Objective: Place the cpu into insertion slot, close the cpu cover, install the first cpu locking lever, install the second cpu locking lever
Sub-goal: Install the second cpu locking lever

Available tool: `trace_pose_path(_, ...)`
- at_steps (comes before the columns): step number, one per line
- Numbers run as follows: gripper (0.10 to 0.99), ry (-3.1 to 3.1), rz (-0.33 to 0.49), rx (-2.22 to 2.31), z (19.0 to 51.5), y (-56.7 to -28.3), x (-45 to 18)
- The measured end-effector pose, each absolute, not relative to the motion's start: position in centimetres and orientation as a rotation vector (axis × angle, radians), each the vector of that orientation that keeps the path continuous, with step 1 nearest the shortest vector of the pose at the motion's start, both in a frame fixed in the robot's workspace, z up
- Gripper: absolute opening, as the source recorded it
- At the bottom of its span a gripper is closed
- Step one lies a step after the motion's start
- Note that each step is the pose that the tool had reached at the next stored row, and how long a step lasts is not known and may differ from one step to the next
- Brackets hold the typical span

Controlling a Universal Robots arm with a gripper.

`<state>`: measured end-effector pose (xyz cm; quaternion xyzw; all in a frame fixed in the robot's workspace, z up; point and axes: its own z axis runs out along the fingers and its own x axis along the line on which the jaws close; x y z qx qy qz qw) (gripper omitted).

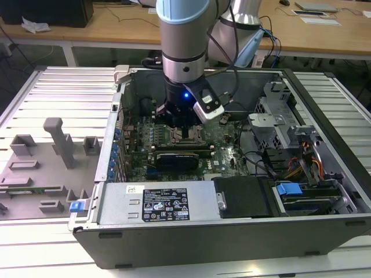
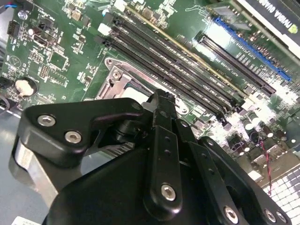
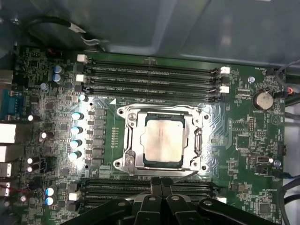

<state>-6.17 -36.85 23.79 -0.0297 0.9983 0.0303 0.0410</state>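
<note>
In the first wrist view the cpu (image 3: 161, 140) lies flat in the insertion slot (image 3: 121, 111), silvery top up. The cpu cover (image 3: 136, 140) lies down around it as a metal frame, and the chip shows through its window. A thin wire lever (image 3: 185, 174) runs along the socket edge nearest my fingers. My gripper (image 3: 162, 182) hovers at that edge with its black fingers pressed together and nothing visible between them. In the second wrist view the gripper (image 2: 161, 101) hides most of the insertion slot (image 2: 115, 77). In the exterior view the gripper (image 1: 184, 128) hangs just above the socket (image 1: 186, 139).
Long black memory slots (image 3: 150, 75) flank the socket on both sides. A black graphics card (image 1: 177, 157) sits toward the case front, beside the power supply (image 1: 156, 202). Case walls (image 1: 116, 127), drive cages (image 1: 272, 124) and cables (image 1: 301, 159) surround the board. Grey fixtures (image 1: 58, 142) stand outside the case, to the exterior view's left.
</note>
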Motion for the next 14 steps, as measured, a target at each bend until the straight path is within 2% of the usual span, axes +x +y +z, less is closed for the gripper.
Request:
trace_pose_path(6, 0.106, 3.054, 0.143, -0.089, 23.40, -37.61, -6.65)
trace_pose_path(14, 0.106, 3.053, 0.156, -0.089, 23.23, -37.63, -6.65)
